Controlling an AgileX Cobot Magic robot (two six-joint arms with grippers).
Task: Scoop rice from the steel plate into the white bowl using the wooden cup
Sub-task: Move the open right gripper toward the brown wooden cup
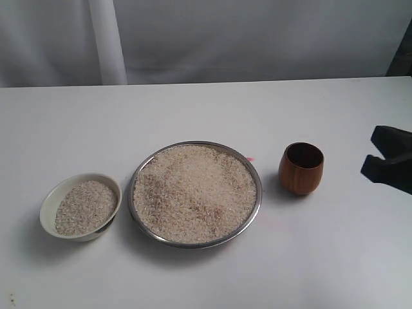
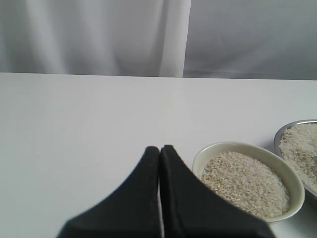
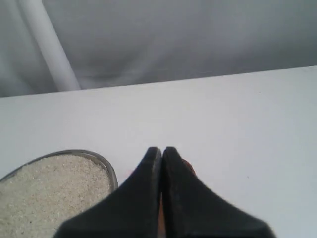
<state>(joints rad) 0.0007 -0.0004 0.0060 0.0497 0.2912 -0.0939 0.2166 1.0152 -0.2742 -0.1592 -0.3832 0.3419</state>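
Rice (image 1: 193, 193) heaps the steel plate (image 1: 259, 193) on the desk (image 1: 193, 109); white bowl (image 1: 47, 205), part-filled, just beside at 9 o'clock, wooden cup (image 1: 300, 168) upright at 3 o'clock. Left jaws, right jaws: both pressed together, empty.

No readable txt, labels, brands, nos. or signs in any view. Wooden cup (image 1: 300, 170): plain grain, no mark. White bowl (image 1: 46, 207) and steel plate (image 1: 259, 196): bare surfaces, no print. Counter (image 1: 193, 109): plain white, no writing.
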